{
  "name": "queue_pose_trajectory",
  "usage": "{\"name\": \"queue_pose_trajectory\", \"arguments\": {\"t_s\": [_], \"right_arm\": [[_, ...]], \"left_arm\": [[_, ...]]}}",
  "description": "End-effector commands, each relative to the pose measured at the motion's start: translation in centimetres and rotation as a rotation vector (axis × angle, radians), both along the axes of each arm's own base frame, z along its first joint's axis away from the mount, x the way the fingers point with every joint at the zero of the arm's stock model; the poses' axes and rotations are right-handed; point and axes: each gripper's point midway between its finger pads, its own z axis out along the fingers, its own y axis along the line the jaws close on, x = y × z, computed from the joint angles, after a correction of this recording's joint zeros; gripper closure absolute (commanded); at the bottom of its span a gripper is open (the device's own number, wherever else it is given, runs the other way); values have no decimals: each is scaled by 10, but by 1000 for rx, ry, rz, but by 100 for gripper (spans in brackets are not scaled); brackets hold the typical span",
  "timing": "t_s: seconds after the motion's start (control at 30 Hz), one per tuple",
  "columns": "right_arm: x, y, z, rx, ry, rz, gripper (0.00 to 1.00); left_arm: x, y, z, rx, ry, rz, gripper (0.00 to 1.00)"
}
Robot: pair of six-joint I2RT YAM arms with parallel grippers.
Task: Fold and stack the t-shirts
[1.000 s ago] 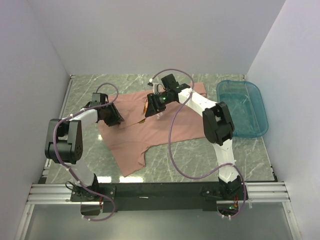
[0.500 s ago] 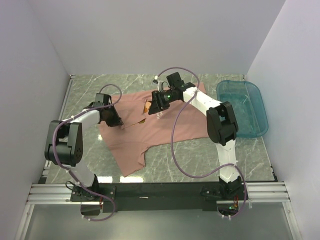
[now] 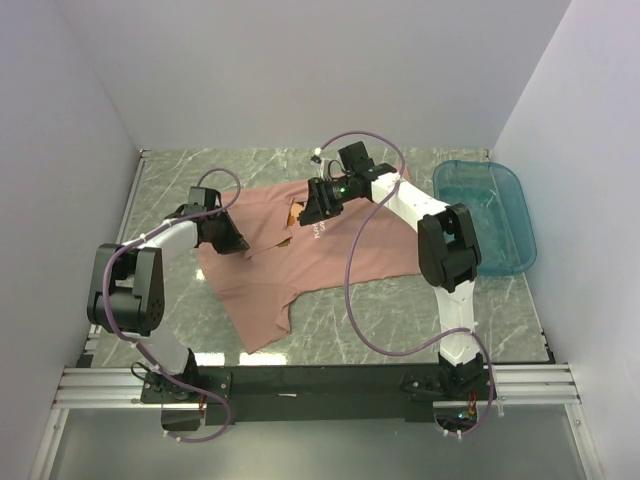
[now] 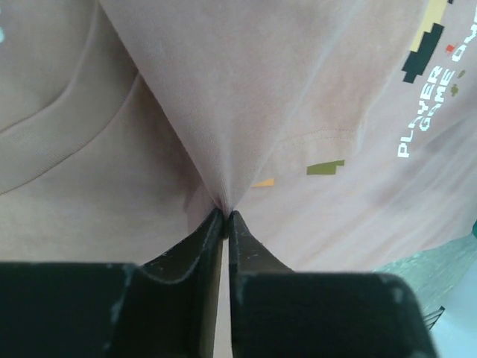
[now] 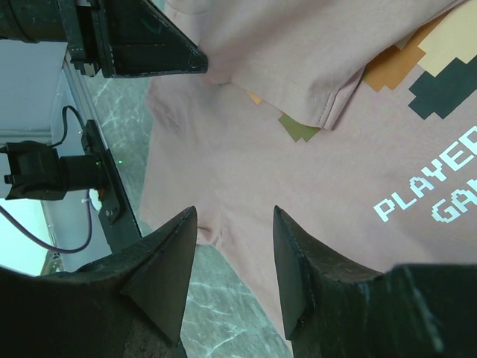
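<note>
One t-shirt (image 3: 310,265) lies rumpled mid-frame on the surface (image 3: 500,305). We find the left gripper (image 4: 225,216) clamped on a fabric pinch and the right gripper (image 5: 234,231) apart above the print (image 5: 425,201). This looks like the spreading step, so next the right should take its own hold.

my left gripper (image 4: 223,215) has closed on a raised pinch of the t-shirt (image 4: 246,89); a second ago its jaws stood apart. my right gripper (image 3: 314,208) has drifted a little farther back and rightward over the cloth, and that arm's elbow has swung outward.
</note>
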Motion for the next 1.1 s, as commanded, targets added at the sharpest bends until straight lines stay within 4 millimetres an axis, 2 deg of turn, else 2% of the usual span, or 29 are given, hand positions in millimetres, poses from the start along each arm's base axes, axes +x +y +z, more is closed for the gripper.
{"name": "queue_pose_trajectory", "arguments": {"t_s": [0.0, 0.1, 0.17, 0.2, 0.23, 0.27, 0.3, 0.33, 0.37, 0.43, 0.47, 0.5, 0.53, 0.7, 0.83, 1.07], "right_arm": [[1, -1, 34, 57, -72, 9, 48], [0, -1, 32, 54, -78, 17, 48], [1, 1, 29, 46, -76, 20, 48], [3, 2, 21, 25, -70, 16, 48], [2, 7, 21, 14, -69, 21, 48], [3, 10, 18, 3, -72, 26, 48], [7, 11, 7, -25, -63, 11, 48], [12, 16, 9, -30, -79, 8, 48], [8, 23, 5, -48, -76, 15, 48], [14, 32, -11, -99, -78, -4, 48], [17, 34, -7, -104, -91, -14, 48], [19, 36, -17, -122, -77, -25, 48], [25, 38, -16, -133, -88, -43, 49], [30, 46, -43, -179, -32, -80, 52], [34, 53, -49, -193, -40, -91, 52], [43, 56, -67, -222, -22, -134, 53]], "left_arm": [[-3, 0, 12, -28, -5, 17, 85], [-10, 11, -1, 25, 38, 34, 78], [-12, 18, -1, 48, 36, 46, 73], [-14, 20, -3, 59, 36, 55, 70], [-13, 23, 5, 72, 9, 65, 62], [-13, 24, 9, 75, -5, 67, 59], [-12, 24, 14, 76, -21, 68, 56], [-10, 25, 23, 78, -49, 71, 53], [-11, 26, 25, 83, -57, 68, 52], [-12, 27, 31, 92, -72, 61, 52], [-12, 27, 32, 93, -76, 59, 52], [-14, 28, 32, 95, -77, 56, 52], [-14, 28, 36, 96, -89, 55, 52], [-22, 32, 38, 119, -108, 49, 52], [-28, 36, 45, 136, -137, 56, 52], [-33, 37, 42, 142, -134, 50, 52]]}}
